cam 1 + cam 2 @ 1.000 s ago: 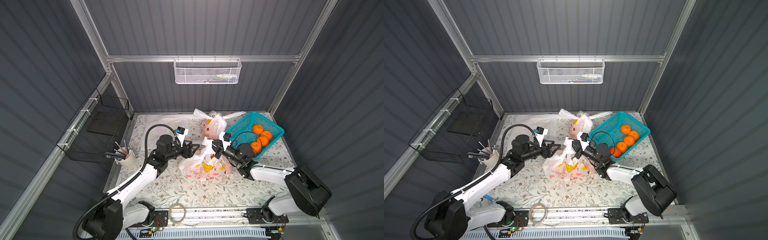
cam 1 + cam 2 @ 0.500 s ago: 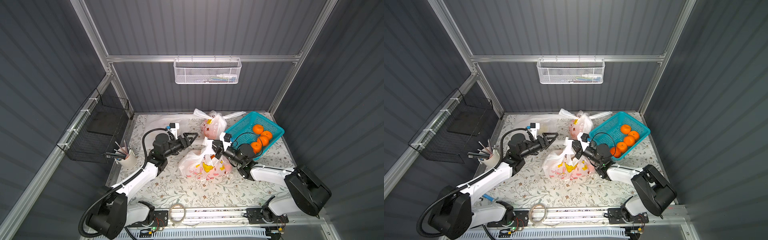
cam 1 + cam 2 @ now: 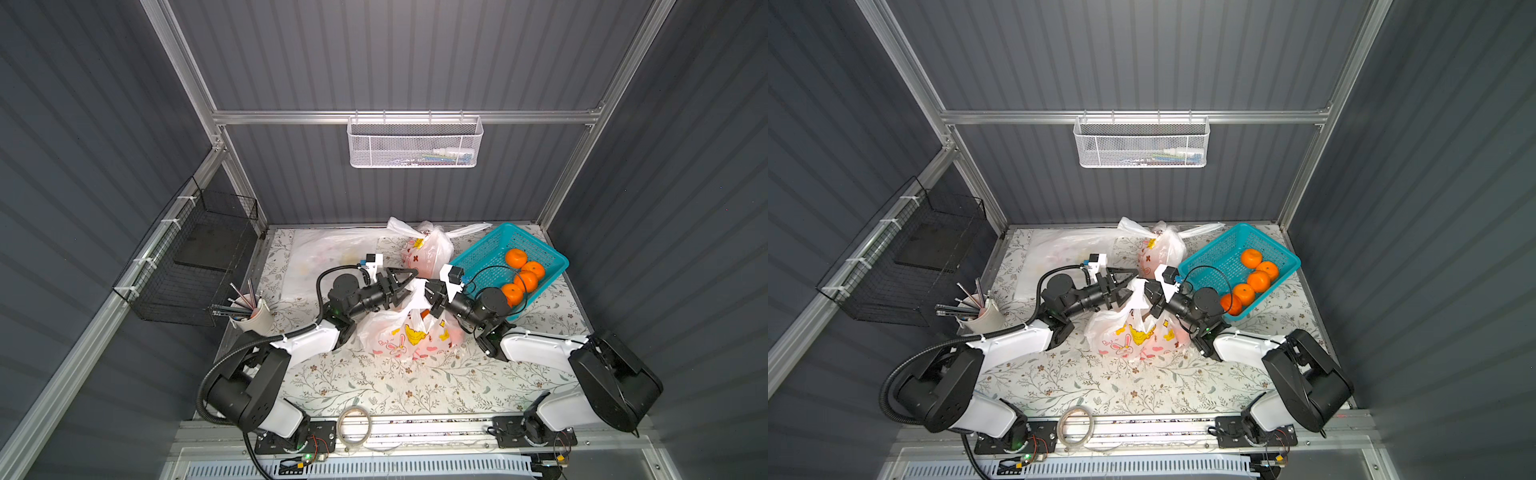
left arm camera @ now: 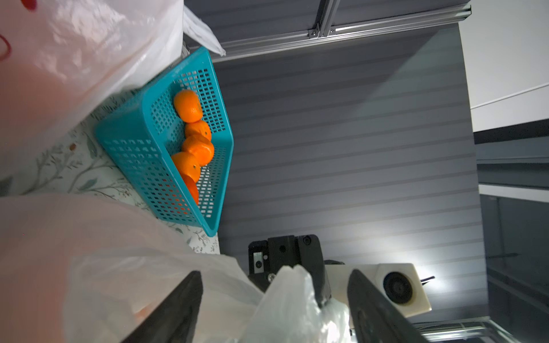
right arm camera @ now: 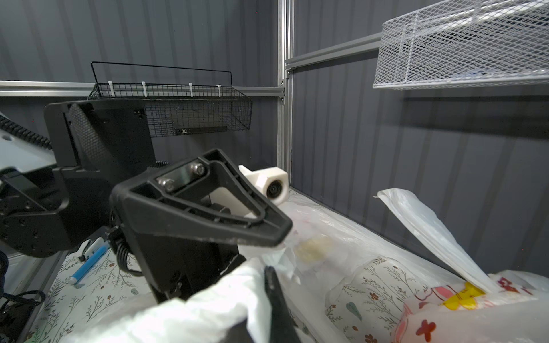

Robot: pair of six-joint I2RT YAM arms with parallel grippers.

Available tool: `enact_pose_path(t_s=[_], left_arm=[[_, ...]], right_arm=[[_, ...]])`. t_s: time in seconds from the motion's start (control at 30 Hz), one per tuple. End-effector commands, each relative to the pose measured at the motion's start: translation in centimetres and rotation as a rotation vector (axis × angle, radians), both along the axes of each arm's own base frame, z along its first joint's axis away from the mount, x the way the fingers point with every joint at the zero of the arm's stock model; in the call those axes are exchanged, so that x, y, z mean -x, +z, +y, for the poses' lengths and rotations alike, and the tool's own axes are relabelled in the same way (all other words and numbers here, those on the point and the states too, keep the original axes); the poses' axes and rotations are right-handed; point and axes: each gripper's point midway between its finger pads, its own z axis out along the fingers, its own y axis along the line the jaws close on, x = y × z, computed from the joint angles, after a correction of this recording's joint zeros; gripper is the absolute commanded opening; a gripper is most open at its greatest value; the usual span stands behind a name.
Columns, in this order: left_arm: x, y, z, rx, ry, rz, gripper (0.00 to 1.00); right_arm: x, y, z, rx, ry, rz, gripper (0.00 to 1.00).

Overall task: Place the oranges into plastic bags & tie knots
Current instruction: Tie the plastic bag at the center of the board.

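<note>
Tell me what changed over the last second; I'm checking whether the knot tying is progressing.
The left gripper pulled back from the front bag, then swung in again; its open jaws now straddle the handle strip. Nothing newly gripped or released. The right gripper stays shut on that strip; oranges, teal basket and rear bag unmoved.

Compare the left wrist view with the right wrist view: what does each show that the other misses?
Left wrist only: the teal plastic lattice basket holding round orange mandarins. Right wrist only: the black wire wall basket, the white mesh wall basket, a blue pen. Both: the floral table cover, the open left gripper, and the translucent white printed plastic bag pinched by the shut right gripper.
</note>
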Motion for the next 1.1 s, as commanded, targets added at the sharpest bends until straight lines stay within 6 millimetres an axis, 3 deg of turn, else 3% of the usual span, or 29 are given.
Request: enact_pose_path(t_s=[0.0, 0.27, 0.63, 0.83, 1.07], left_arm=[[0.7, 3.2, 0.0, 0.112, -0.027, -0.054, 0.72], [1.1, 4.7, 0.3, 0.087, -0.017, -0.102, 0.56], [0.7, 3.9, 0.6, 0.029, 0.02, -0.101, 0.37], [0.5, 3.5, 0.6, 0.015, 0.026, -0.093, 0.19], [0.4, 3.1, 0.6, -0.02, 0.037, -0.103, 0.02]], right_arm=[[-0.1, 0.5, -0.2, -0.01, -0.011, -0.027, 0.0], [-0.2, -0.2, -0.4, 0.008, -0.029, -0.021, 0.0], [-0.1, -0.3, -0.6, 0.014, -0.036, -0.021, 0.0], [-0.2, -0.4, -0.7, 0.017, -0.046, -0.02, 0.0], [-0.2, -0.7, -1.4, 0.034, -0.084, -0.019, 0.24]])
